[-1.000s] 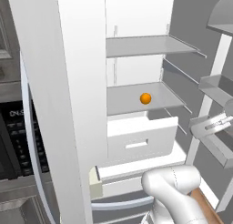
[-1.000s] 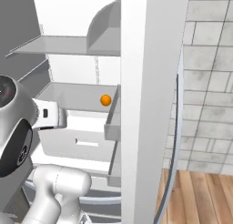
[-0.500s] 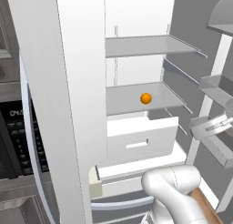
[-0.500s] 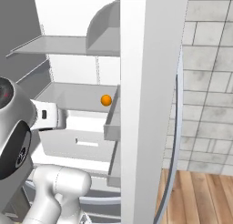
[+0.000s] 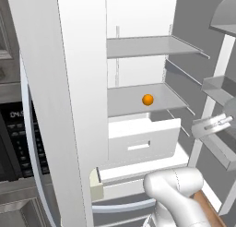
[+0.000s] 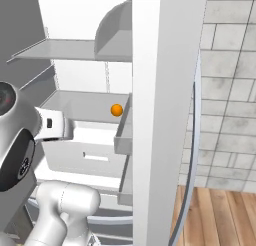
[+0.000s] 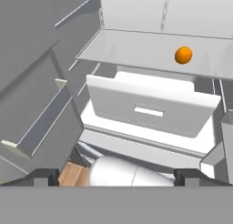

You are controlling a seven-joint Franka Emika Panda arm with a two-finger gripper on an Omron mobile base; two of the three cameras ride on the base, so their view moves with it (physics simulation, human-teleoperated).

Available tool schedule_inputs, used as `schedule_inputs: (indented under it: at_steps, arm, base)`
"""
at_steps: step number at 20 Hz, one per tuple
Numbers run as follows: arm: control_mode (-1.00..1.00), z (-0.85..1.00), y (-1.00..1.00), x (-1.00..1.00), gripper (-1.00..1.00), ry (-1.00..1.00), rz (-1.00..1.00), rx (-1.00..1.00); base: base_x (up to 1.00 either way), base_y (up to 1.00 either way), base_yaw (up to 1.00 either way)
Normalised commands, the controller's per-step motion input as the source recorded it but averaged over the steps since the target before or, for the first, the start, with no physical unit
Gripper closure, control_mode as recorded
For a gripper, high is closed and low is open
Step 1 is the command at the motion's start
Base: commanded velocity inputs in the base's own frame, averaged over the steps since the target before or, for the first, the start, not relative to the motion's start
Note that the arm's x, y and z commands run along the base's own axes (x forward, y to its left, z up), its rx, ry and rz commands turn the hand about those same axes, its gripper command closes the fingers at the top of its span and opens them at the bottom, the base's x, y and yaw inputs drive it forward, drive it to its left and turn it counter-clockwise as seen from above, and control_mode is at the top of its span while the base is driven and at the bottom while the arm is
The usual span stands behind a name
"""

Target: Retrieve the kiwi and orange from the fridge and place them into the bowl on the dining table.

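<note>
Bright orange and smooth, the orange is a small sphere sitting alone on the lower grey shelf of the open fridge. It rests toward the middle of that shelf, nearer the front edge than the back, with nothing touching it. From the right base view the orange shows just left of the door's inner bins, and in the hand view the orange lies on the shelf above a white drawer that is pulled partly out. That drawer has a slot handle in its front and sits directly below the fruit's shelf; a second drawer lies beneath it. A higher grey shelf is bare. The fridge's back wall is white, its doors swung wide to either side. The gripper hangs back from the fridge, well apart from the orange; its two dark tips stand far apart at the bottom corners of the hand view, seemingly fully spread, with nothing held between them.
</note>
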Motion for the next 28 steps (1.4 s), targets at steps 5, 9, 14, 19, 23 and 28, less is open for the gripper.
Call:
schedule_inputs:
  at_steps: [5,9,14,19,23,28]
  arm:
    - [-1.0,-0.09,0.09,0.66,-1.0,0.0,-0.15,0.0]
    - [-1.0,-0.05,0.02,0.71,-1.0,0.0,-0.17,0.0]
    - [-1.0,-0.1,0.0,0.73,-1.0,0.0,-0.16,0.0]
    - [-1.0,-0.22,-0.03,0.68,-1.0,0.0,-0.13,0.0]
    - [-1.0,-0.3,-0.14,0.56,-1.0,0.0,-0.1,0.0]
    - [-1.0,-0.24,-0.15,0.51,-1.0,0.0,-0.08,0.0]
  base:
    - [0.0,0.0,0.0]
    - [0.0,0.0,0.0]
    - [0.0,0.0,0.0]
    - [0.0,0.0,0.0]
    - [0.0,0.0,0.0]
    - [0.0,0.0,0.0]
